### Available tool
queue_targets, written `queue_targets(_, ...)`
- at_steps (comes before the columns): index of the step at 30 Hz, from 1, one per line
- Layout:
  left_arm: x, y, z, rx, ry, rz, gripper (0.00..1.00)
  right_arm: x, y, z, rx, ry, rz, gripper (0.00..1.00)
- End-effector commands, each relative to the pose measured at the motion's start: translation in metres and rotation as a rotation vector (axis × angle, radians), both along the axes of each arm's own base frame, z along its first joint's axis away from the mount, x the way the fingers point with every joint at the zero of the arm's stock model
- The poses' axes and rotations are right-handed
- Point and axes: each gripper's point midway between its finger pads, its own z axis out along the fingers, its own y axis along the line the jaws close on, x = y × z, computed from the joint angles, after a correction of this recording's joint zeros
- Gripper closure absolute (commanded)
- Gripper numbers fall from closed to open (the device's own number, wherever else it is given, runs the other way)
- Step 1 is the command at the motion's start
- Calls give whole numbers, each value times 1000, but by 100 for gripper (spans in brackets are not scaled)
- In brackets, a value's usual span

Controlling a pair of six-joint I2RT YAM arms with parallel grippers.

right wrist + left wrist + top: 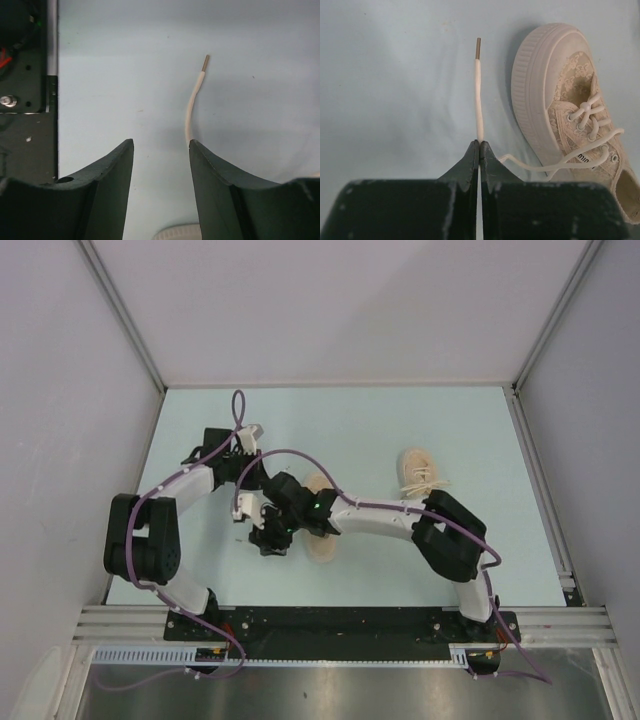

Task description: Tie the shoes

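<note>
One beige shoe (322, 540) lies mid-table, mostly under my right arm. In the left wrist view it (560, 95) lies right of the jaws with its toe pointing away and its laces loose. My left gripper (479, 143) is shut on one off-white lace (479, 95), whose tipped end sticks straight out beyond the fingertips. My right gripper (161, 142) is open over the bare table. A second lace end (192, 105) curves up just past its right fingertip, outside the jaws. The shoe's heel sole (180, 233) shows below. The other shoe (420, 474) lies apart at the right. Both grippers (272, 520) crowd together left of the near shoe.
The pale blue table (400, 420) is boxed in by white walls at the back and both sides. A metal rail (340, 618) runs along the near edge by the arm bases. Purple cables (240, 410) loop over the left arm. Part of the left arm (25, 90) fills the right wrist view's left edge.
</note>
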Motion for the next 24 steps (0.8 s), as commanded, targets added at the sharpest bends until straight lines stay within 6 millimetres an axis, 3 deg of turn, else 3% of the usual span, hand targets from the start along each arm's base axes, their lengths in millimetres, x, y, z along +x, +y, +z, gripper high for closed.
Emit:
queue_targets(1,12,2,10,-31,-12,14,100,19,20,-16,39,-118,-18,47)
queue_targets(9,6,1,4,-33,-2,0,100,26,25,-49,17,-108,-35,48)
queue_targets(15,6,4,3,-26,-3,4,100,24,22,-71,-20,-83,-34,56)
queue_targets(17,6,5,3,-17,-11,5,100,22,20,-75,-37,-81,-27,65)
queue_targets(19,6,7,0,-9,-6,2,100,21,15,-75,-54,-75,-27,91)
queue_targets(20,4,8,0,-7,7,3,100,23,16,-70,-53,-75,-34,100)
queue_targets(23,3,8,2,-1,1,-12,100,23,12,-35,-14,-20,-46,100)
queue_targets(24,2,8,3,2,-5,-14,100,30,9,-3,38,-2,-84,100)
